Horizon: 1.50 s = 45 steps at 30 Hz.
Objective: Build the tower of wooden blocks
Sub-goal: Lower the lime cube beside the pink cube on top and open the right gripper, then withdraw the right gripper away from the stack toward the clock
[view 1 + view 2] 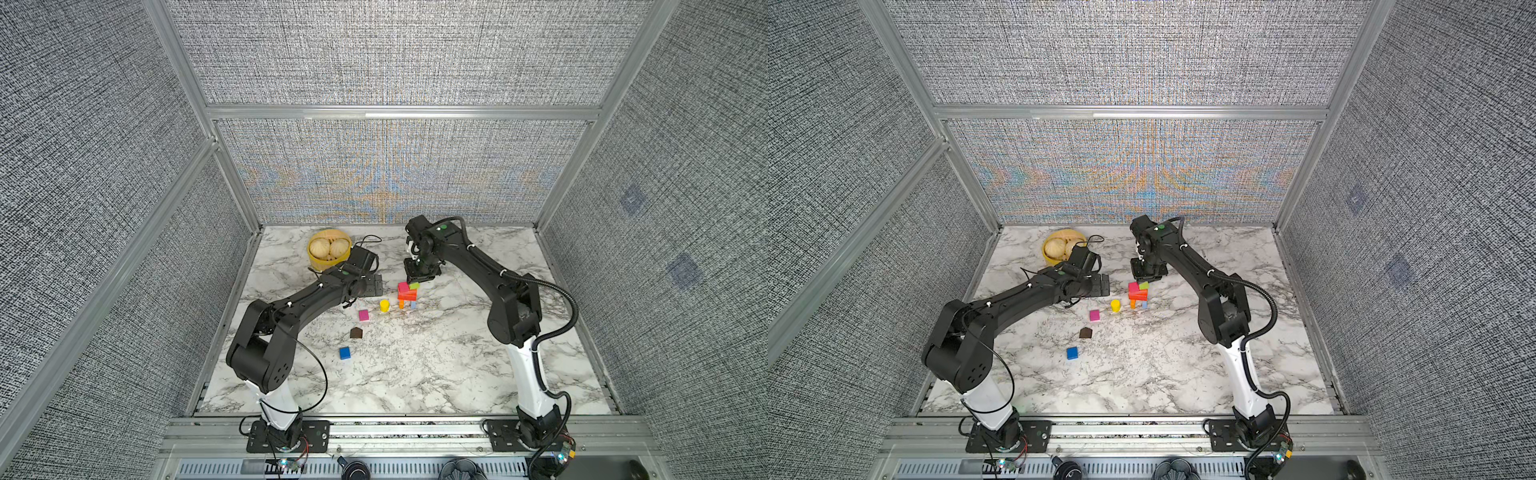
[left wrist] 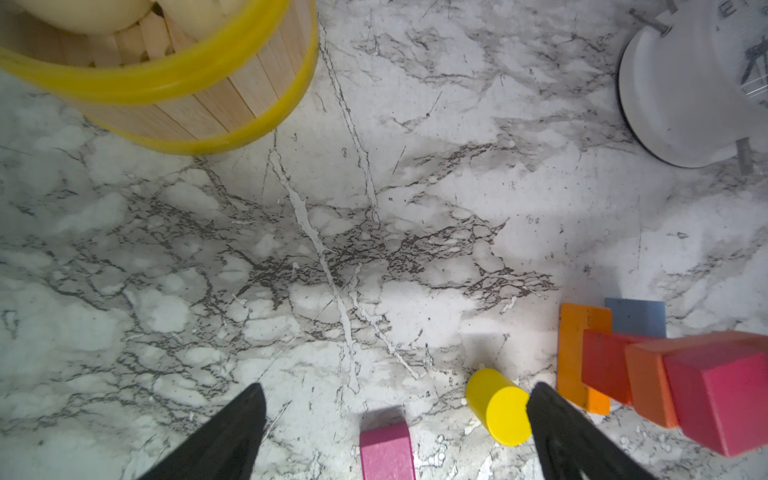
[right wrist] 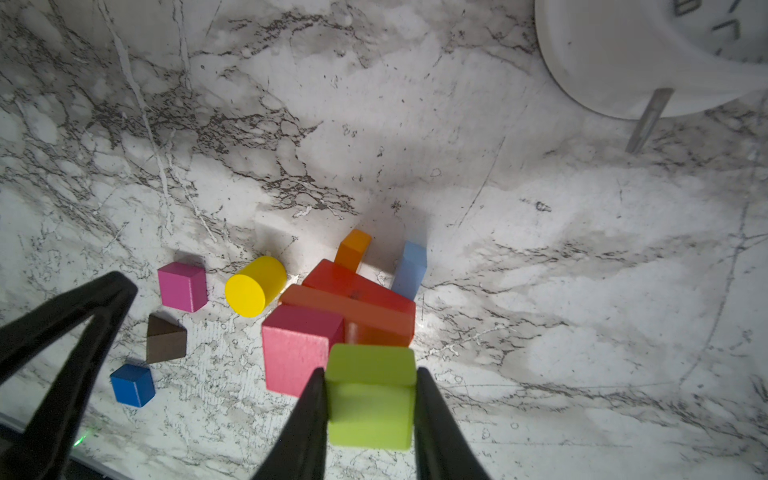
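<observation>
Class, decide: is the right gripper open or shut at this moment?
Shut on the green cube: in the right wrist view the right gripper's fingers press against both its sides.

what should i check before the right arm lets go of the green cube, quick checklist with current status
1. Grip on the green cube: ok, the right gripper is shut on it, a finger on each side.
2. Free spot on the tower: ok, bare orange brick shows beside the pink cube.
3. Is the green cube seated on that brick: cannot tell, its underside is hidden.
4. Legs: ok, the orange leg and light-blue leg lie flat under the red brick.
5. Clearance of the left gripper: ok, open, beside the yellow cylinder, apart from the tower.
</observation>
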Each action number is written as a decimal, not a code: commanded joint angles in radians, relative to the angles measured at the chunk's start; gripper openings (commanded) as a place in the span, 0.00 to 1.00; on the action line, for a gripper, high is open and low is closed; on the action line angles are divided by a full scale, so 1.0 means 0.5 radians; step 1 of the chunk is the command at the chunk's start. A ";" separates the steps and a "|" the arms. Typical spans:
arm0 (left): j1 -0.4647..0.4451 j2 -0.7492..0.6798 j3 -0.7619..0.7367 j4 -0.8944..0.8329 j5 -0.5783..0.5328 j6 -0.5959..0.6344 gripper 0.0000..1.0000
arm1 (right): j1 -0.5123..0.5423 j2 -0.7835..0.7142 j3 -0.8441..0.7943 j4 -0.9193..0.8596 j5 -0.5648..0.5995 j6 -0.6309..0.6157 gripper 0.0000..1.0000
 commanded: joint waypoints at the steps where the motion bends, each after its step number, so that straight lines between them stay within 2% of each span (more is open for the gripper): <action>1: 0.002 -0.005 -0.006 0.045 0.007 0.017 0.99 | 0.001 0.001 0.013 -0.034 -0.026 -0.003 0.31; 15: 0.007 -0.022 -0.033 0.063 0.006 0.014 0.99 | 0.005 0.011 0.023 -0.031 -0.056 0.015 0.31; 23: 0.009 -0.040 -0.049 0.069 0.011 0.011 0.99 | 0.003 0.003 0.026 -0.040 -0.027 0.018 0.40; 33: 0.011 -0.093 -0.090 0.043 -0.012 -0.022 0.99 | -0.003 -0.031 0.005 -0.024 -0.006 0.019 0.43; 38: 0.011 -0.148 -0.137 0.013 -0.031 -0.058 0.98 | -0.018 -0.101 -0.048 0.017 -0.002 0.017 0.43; 45: 0.011 -0.230 -0.180 -0.089 -0.042 -0.095 0.90 | -0.045 -0.349 -0.302 0.217 -0.010 0.021 0.43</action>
